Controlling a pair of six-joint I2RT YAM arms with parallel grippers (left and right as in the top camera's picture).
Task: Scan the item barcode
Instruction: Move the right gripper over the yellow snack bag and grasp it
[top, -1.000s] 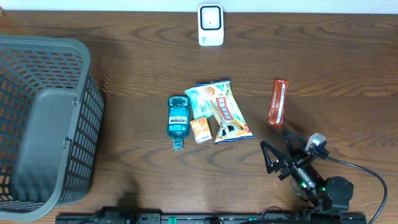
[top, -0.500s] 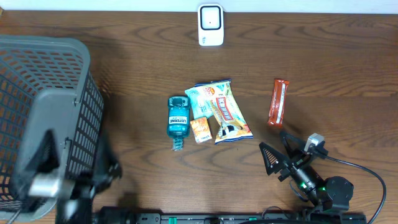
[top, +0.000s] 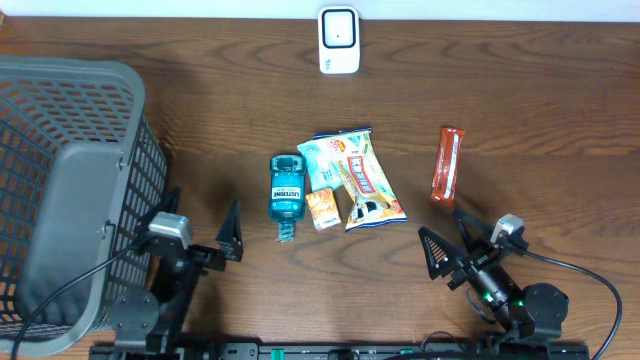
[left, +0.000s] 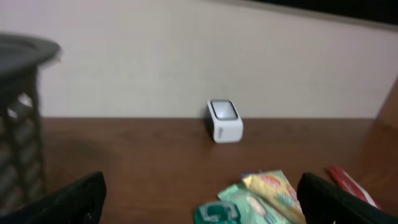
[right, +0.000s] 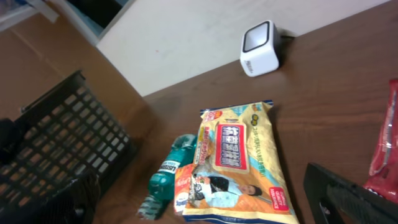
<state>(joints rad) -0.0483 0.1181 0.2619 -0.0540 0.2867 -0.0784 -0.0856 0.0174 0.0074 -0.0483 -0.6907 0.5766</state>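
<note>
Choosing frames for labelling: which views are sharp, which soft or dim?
Overhead: sharp, evenly lit, mouthwash bottle label readable. Left wrist: dim and soft, scanner blurred. Right wrist: tilted, snack pack print fairly crisp, basket in shadow.

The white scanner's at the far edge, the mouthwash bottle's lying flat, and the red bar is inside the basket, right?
No. The red bar lies on the table, outside the basket, as the overhead view shows. The scanner and mouthwash bottle are as you said.
</note>
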